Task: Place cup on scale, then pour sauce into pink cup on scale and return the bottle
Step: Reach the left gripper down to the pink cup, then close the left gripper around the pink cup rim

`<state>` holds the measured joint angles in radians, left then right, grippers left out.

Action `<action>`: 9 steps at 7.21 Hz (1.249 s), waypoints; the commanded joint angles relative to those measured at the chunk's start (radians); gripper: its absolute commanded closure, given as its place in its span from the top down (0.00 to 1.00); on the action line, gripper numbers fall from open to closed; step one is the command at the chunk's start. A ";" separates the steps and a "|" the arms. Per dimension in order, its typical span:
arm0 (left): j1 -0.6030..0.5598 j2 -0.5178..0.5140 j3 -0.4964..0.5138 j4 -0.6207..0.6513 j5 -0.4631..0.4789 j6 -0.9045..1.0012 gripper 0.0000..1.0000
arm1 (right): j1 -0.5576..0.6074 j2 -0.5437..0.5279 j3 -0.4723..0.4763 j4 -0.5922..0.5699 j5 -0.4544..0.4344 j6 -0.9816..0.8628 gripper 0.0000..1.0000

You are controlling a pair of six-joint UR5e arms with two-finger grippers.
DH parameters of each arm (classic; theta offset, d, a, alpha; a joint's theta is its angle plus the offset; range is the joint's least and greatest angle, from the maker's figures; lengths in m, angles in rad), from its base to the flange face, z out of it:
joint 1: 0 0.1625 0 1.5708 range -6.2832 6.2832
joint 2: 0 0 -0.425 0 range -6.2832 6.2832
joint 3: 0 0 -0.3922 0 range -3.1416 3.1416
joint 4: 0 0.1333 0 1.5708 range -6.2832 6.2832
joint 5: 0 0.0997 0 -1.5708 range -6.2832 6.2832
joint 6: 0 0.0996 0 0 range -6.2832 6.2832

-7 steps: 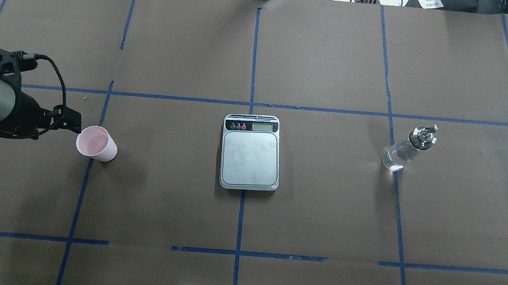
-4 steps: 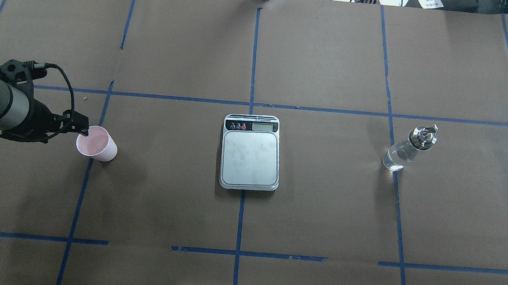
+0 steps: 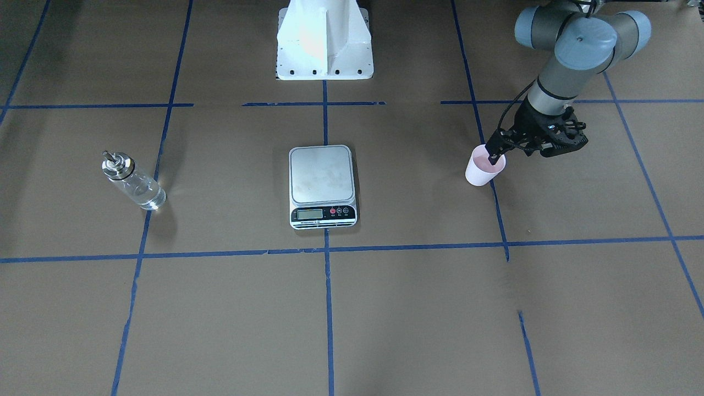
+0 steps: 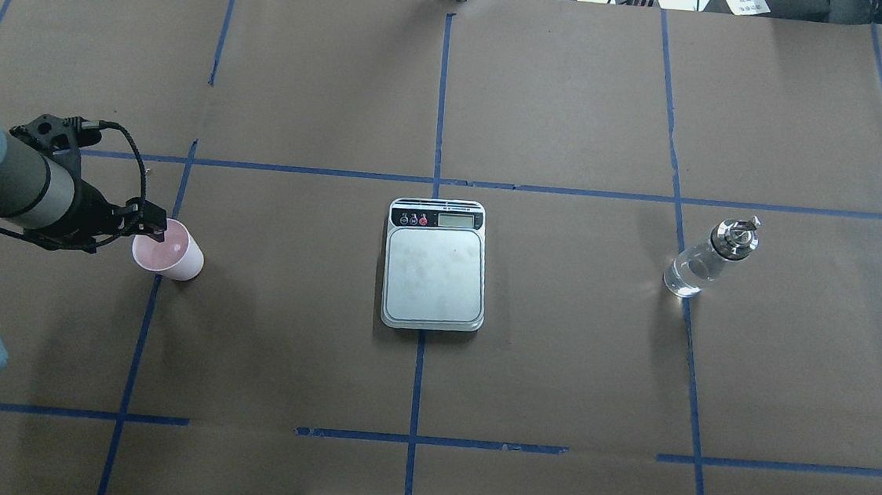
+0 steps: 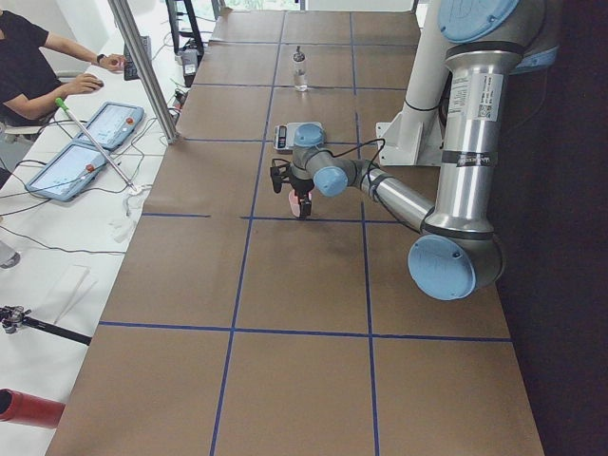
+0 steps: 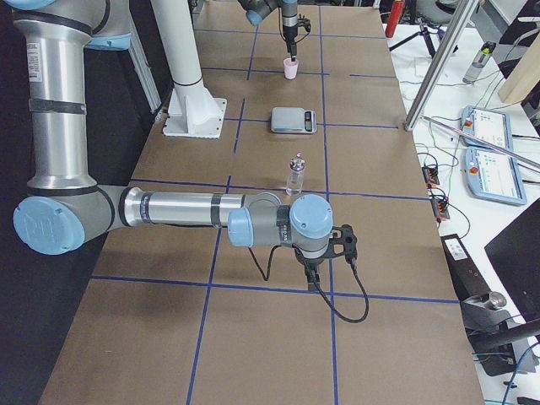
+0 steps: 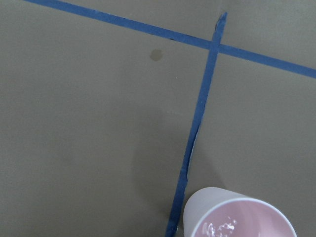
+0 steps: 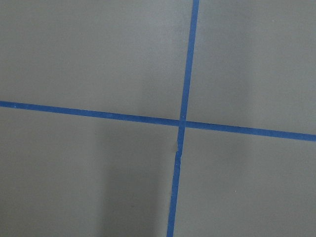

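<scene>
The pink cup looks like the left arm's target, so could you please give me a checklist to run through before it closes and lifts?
1. Cup upright on the table: ok.
2. Left gripper at the cup's rim: ok.
3. Fingers straddling the cup wall, one inside and one outside: cannot tell.
4. Scale platform bare, ready for the cup: ok.
5. Table between cup and scale free of other things: ok.
6. Bottle upright, on the far side of the scale from the cup, off the cup's path: ok.
</scene>
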<state>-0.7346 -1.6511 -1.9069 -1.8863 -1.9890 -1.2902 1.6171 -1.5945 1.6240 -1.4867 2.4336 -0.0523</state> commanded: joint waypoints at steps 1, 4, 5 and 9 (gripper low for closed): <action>0.018 -0.006 0.003 0.001 -0.001 0.000 1.00 | 0.000 0.005 0.001 -0.003 0.002 0.000 1.00; 0.024 -0.006 0.003 0.003 -0.004 -0.004 0.90 | 0.000 0.005 0.001 -0.003 0.005 0.000 1.00; 0.024 -0.006 0.005 0.003 -0.002 -0.005 0.71 | 0.000 0.005 0.002 -0.003 0.005 0.000 1.00; 0.034 -0.007 0.011 0.004 -0.001 -0.005 0.46 | 0.000 0.008 0.007 -0.004 0.005 0.000 1.00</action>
<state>-0.7031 -1.6572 -1.8973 -1.8824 -1.9896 -1.2945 1.6168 -1.5882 1.6294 -1.4893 2.4390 -0.0521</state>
